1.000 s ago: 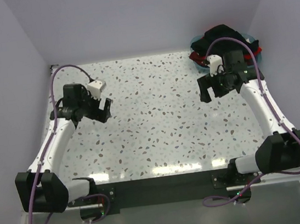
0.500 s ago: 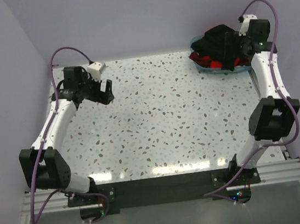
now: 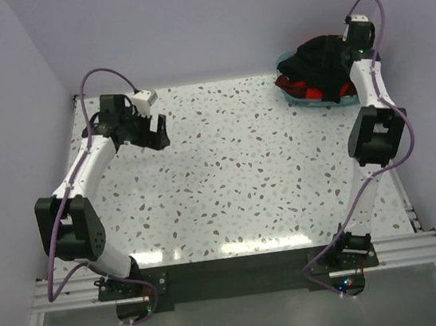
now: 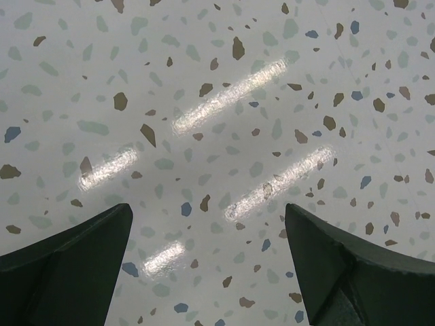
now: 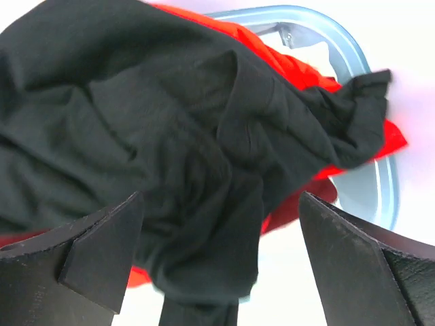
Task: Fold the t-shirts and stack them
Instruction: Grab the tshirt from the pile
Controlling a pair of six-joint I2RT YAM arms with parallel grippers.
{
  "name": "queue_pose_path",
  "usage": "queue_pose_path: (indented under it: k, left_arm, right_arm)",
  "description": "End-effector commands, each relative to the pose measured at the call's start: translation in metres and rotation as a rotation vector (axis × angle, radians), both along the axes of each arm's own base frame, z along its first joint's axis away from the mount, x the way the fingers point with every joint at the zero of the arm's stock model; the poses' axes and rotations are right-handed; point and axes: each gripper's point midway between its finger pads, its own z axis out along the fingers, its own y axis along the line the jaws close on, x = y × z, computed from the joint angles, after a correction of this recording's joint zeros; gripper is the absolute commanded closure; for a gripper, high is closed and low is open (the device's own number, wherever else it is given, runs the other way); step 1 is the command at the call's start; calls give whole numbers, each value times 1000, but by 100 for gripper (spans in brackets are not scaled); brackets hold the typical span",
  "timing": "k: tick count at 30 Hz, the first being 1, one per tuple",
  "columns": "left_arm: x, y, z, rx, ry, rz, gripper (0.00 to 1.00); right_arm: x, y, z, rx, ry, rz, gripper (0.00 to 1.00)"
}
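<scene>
Count: two shirts, one basket, two end effectors.

Right end effector point(image 5: 221, 261): jaws spread wide, nothing held. The black shirt point(image 5: 136, 136) is straight ahead of it, crumpled, filling the gap between both fingers point(image 5: 102, 251); can't tell whether the pads touch the cloth. The red shirt point(image 5: 255, 51) lies under the black one; it shows beyond the black cloth, ahead and right of the end effector, plus a strip low down by the left finger. The basket point(image 5: 353, 64) is light blue plastic; its rim curves ahead and to the right of the end effector, past the cloth; both shirts are heaped in it, the black one on top and spilling over the rim.

In the top view this end effector sits over the basket at the far right corner of the tabletop point(image 3: 235, 169); the arm is stretched out to reach it.

Left end effector point(image 4: 207, 268): jaws wide apart, holding nothing. It points down at the speckled tabletop; only bare surface with light glare shows between and ahead of its two fingers. Shirts and basket are well apart from it, across the tabletop on the right arm's side.

Neither shirt is folded; both are still bunched together in the one heap.
</scene>
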Motion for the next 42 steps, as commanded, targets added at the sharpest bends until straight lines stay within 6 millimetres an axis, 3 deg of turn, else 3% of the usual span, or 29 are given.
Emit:
queue_pose_path:
  k: [1,6,8,9,13,15,16,17,18,19,20,22,23,27,29,32,36,42]
  left_arm:
    - [12,-5,15,-21,-28,3,0]
    - [18,-4,10,-6,-3,9,0]
    - [20,-3,10,-3,6,11,0]
    - [21,-3,10,-2,6,10,0]
    - [22,-4,12,-4,4,8,0]
    - [22,-5,13,-9,5,9,0]
    - [22,-5,15,-14,3,11,0]
    - [22,-6,16,-18,4,13,0]
    - [22,-6,18,-21,1,14,0]
    - [21,-6,21,-24,-6,14,0]
    - [20,-7,22,-30,-3,16,0]
    - [17,-8,28,-44,-15,8,0]
    - [15,-9,30,-50,-15,4,0]
    - [8,-12,36,-89,-11,-9,0]
    - [6,-8,39,-111,-16,1,0]
    - [6,2,45,-179,-8,28,0]
    - [13,37,61,-292,-19,86,0]
    - [5,47,95,-302,-108,70,0]
  right_arm:
    - [24,-11,20,-2,-97,-35,1]
    - [38,-13,-20,21,-50,-33,1]
    - [40,-15,-26,26,-48,-41,2]
    - [41,-17,-31,29,-43,-42,13]
    - [40,-8,-20,74,-53,12,79]
    - [38,1,-9,103,-66,64,100]
    - [33,5,20,104,-111,84,100]
    - [28,11,24,120,-113,103,100]
    - [24,23,40,146,-143,156,100]
    - [16,30,80,142,-215,186,100]
    - [8,38,83,169,-219,204,100]
    - [-4,54,109,199,-264,269,100]
    - [-19,62,132,207,-296,286,100]
    - [-53,86,180,232,-376,369,100]
    - [-63,98,195,251,-402,419,100]
    - [-85,121,237,251,-472,512,100]
    - [-120,169,283,249,-531,690,100]
    - [-176,254,337,226,-642,922,100]
